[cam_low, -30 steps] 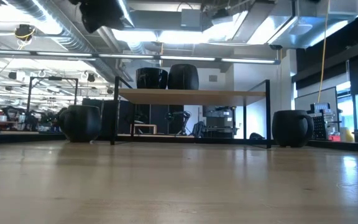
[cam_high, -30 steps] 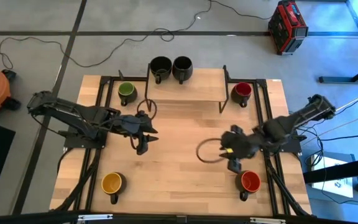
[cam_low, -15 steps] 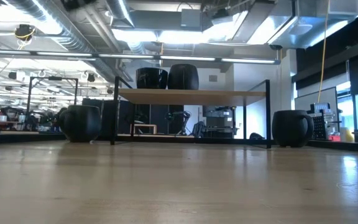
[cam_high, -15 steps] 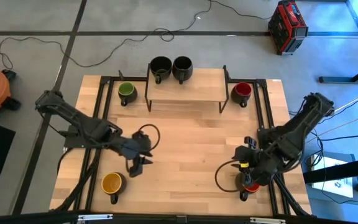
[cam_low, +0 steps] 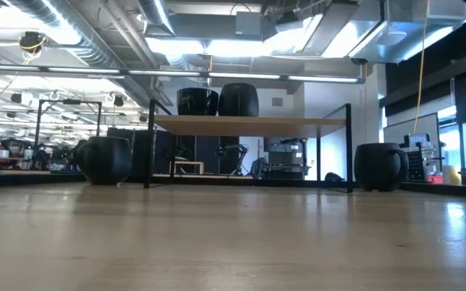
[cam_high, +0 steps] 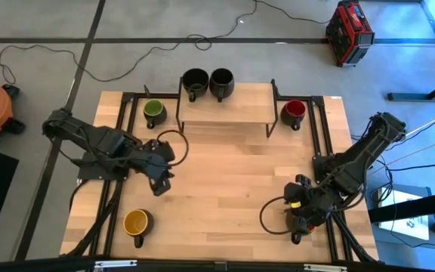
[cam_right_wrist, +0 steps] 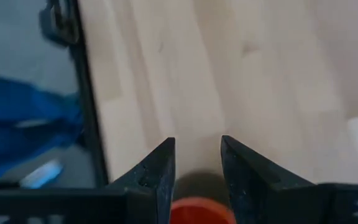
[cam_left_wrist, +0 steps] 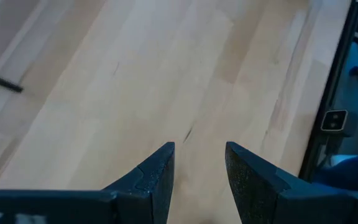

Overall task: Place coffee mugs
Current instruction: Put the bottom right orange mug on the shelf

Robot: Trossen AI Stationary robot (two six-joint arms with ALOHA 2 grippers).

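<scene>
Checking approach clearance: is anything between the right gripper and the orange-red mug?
Nothing visible. The right gripper hangs open right above the orange-red mug, whose rim shows between its fingers over bare wood. In the high view the arm hides the mug. The left gripper is far off, mid-table.

Floor [cam_high: 44, 30]: grey, with black cables [cam_high: 127, 64].
Ceiling [cam_low: 217, 32]: bright lamps, pipes.
Far right: red case [cam_high: 349, 32].

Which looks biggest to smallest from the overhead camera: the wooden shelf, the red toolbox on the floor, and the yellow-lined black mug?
1. Raised wooden shelf, clearly largest.
2. Red toolbox.
3. Yellow-lined black mug, smallest.
The toolbox lies on the floor, farther from the camera, so it may look smaller than it is.
</scene>
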